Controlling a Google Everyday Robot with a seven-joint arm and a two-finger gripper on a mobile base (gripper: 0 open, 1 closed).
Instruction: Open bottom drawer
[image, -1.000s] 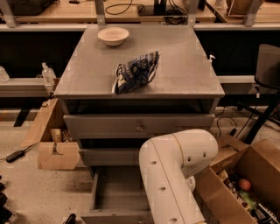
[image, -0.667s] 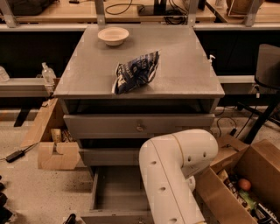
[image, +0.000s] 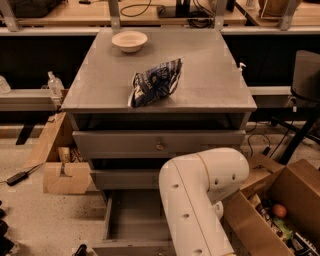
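At the foot of the grey cabinet (image: 210, 85), the bottom drawer (image: 132, 220) stands pulled out toward me. It shows a plain grey tray with low side walls and nothing that I can see inside. Its front panel lies at the lower edge of the view and is mostly cut off, so I cannot see its knob. The right part of the tray is hidden behind the white arm (image: 200, 200), which bends at a big rounded elbow just in front of the cabinet and goes down out of the view. The gripper is out of sight, somewhere below the frame or behind the arm, and I cannot tell its state or whether it holds something. Above the open drawer, the middle drawer (image: 125, 178) and the top drawer (image: 125, 144) with a small brassy knob (image: 159, 146) are both closed. On the cabinet top lies a dark blue bag (image: 155, 82) near the middle, and a pale bowl (image: 129, 41) stands at the far edge. One open cardboard box (image: 250, 220) with small things sits on the floor to the right of the arm.
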